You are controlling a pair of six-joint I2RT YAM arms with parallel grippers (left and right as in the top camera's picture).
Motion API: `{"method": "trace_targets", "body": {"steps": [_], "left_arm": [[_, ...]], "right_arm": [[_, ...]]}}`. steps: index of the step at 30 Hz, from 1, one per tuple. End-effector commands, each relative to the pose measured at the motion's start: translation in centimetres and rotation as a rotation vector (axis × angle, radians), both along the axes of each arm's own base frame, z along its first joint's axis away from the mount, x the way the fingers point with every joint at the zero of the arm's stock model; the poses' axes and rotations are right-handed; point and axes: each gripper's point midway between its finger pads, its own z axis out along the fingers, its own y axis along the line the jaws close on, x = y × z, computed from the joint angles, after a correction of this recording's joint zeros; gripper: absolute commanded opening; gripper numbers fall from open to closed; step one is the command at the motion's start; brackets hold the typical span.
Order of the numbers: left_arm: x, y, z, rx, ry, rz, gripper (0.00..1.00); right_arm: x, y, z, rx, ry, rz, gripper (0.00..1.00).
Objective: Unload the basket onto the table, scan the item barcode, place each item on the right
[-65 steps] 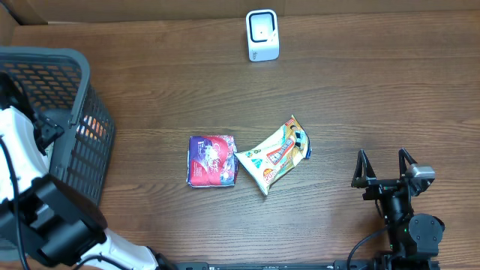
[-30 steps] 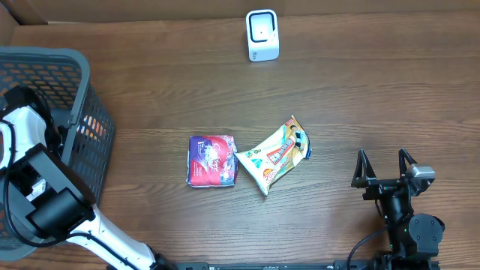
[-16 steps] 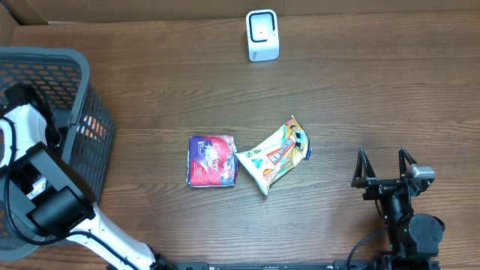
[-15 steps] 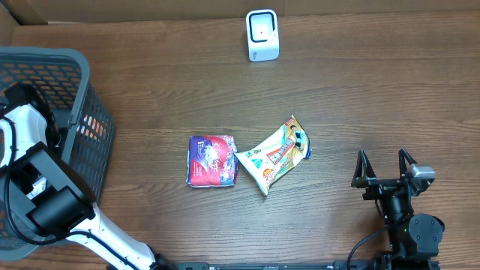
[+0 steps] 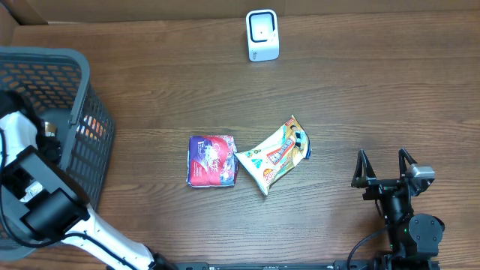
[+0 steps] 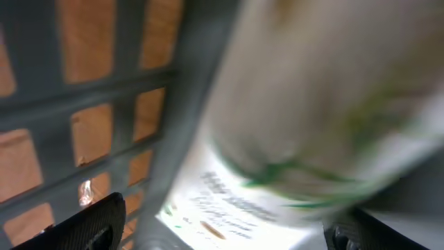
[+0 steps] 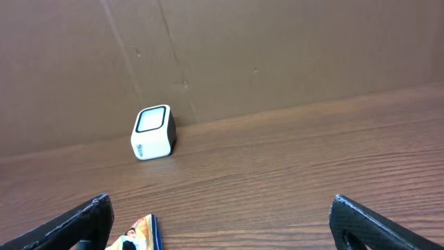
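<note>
Now two packets lie on the table: purple packet (image 5: pixel 212 160), yellow packet (image 5: pixel 273 154); one scanner (image 5: pixel 262 35); one basket (image 5: pixel 75 97).
Left gripper (image 6: pixel 229 229) jaws apart in the basket by one blurred packet (image 6: pixel 298 104); right gripper (image 5: pixel 383 159) jaws apart, empty.

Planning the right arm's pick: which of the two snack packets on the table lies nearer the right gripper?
The yellow crinkled snack packet; it lies on the side toward the right gripper, with the purple square packet beyond it.
</note>
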Motion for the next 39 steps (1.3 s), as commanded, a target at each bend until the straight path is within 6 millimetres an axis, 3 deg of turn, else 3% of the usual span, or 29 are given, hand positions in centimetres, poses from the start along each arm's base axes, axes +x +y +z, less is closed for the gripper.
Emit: {"method": "trace_targets", "body": {"steps": [1,5,9,11,14,22,27,31,34,35,39], "left_arm": [[-2.6,-0.4,-4.4,-0.107,0.075,0.012,0.77],[-2.1,-0.8,-5.0,-0.164,0.013,0.014,0.59],[-1.3,-1.5,-5.5,-0.216,-0.043,0.008,0.47],[-1.2,-1.7,-5.5,-0.221,-0.048,0.012,0.33],[-1.2,-1.8,-5.5,-0.220,-0.052,0.030,0.06],[-1.0,-2.4,-5.6,-0.234,-0.083,0.083,0.04],[2.2,-4.8,-4.8,-0.327,-0.159,0.037,0.04],[6.1,-6.4,-1.7,-0.353,-0.234,0.017,0.04],[9.4,-7.8,1.8,-0.359,-0.293,-0.030,0.04],[11.1,-8.8,3.8,-0.357,-0.324,-0.065,0.04],[13.8,-10.8,8.2,-0.331,-0.372,-0.125,0.04]], "right_arm": [[0.0,-0.2,-0.2,-0.008,-0.001,-0.012,1.00],[0.0,-0.2,-0.2,-0.008,-0.001,-0.012,1.00],[0.0,-0.2,-0.2,-0.008,-0.001,-0.012,1.00],[0.0,-0.2,-0.2,-0.008,-0.001,-0.012,1.00],[0.0,-0.2,-0.2,-0.008,-0.001,-0.012,1.00],[0.0,-0.2,-0.2,-0.008,-0.001,-0.012,1.00],[0.0,-0.2,-0.2,-0.008,-0.001,-0.012,1.00],[0.0,-0.2,-0.2,-0.008,-0.001,-0.012,1.00],[0.0,-0.2,-0.2,-0.008,-0.001,-0.012,1.00],[0.0,-0.2,-0.2,-0.008,-0.001,-0.012,1.00],[0.0,-0.2,-0.2,-0.008,-0.001,-0.012,1.00]]}}
